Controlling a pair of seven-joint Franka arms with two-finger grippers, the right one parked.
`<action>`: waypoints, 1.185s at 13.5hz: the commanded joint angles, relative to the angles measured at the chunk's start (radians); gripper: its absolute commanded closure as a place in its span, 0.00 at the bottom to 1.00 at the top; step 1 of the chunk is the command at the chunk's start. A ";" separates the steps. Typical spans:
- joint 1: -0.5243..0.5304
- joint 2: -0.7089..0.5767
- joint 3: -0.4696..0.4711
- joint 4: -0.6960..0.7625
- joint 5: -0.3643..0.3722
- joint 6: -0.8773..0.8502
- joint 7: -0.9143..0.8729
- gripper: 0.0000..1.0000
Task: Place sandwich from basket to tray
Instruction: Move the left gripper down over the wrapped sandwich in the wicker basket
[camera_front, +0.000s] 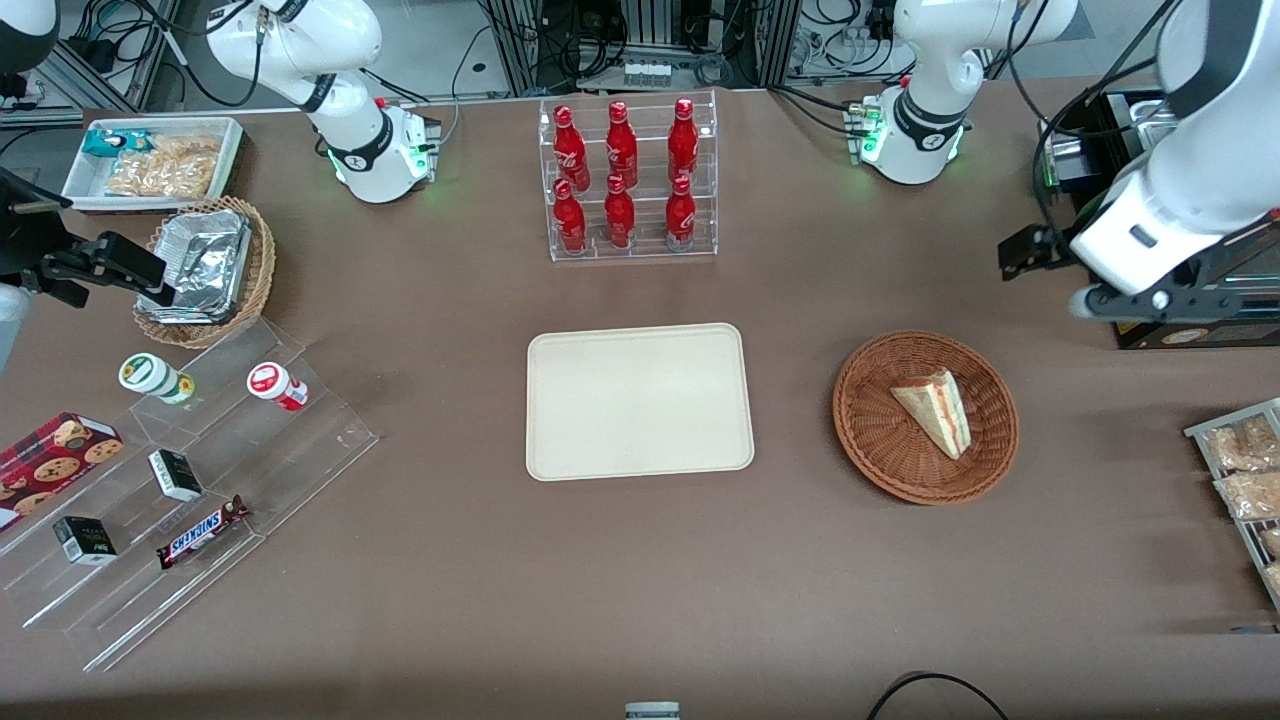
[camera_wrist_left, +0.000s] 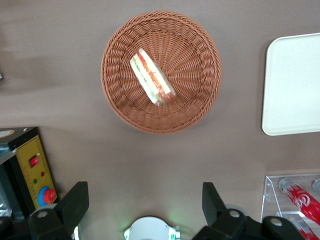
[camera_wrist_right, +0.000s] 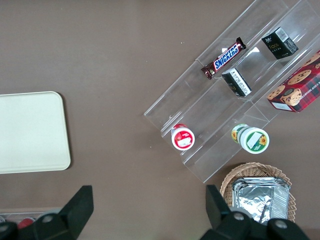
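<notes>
The sandwich (camera_front: 935, 410) is a pale triangular wedge with red and pale filling along its cut edge. It lies in the round reddish-brown wicker basket (camera_front: 870, 440). Both also show in the left wrist view: the sandwich (camera_wrist_left: 151, 76) and the basket (camera_wrist_left: 195, 100). The cream-beige tray (camera_front: 638, 401) lies flat at the table's middle, beside the basket, with nothing on it; its edge shows in the left wrist view (camera_wrist_left: 292, 85). My left gripper (camera_front: 1032, 252) hangs high above the table, farther from the front camera than the basket, toward the working arm's end. It is open and holds nothing (camera_wrist_left: 144, 190).
A clear rack of red bottles (camera_front: 625, 180) stands farther from the front camera than the tray. A black box with a yellow panel (camera_wrist_left: 30, 170) sits near my gripper. A rack of snack bags (camera_front: 1245, 470) is at the working arm's end. Clear stepped shelves with snacks (camera_front: 180, 480) lie toward the parked arm's end.
</notes>
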 joint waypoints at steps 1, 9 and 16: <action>-0.007 -0.009 0.002 -0.145 0.012 0.136 0.000 0.00; -0.004 0.033 0.002 -0.442 0.006 0.563 -0.016 0.00; -0.002 0.077 0.002 -0.509 0.003 0.704 -0.365 0.00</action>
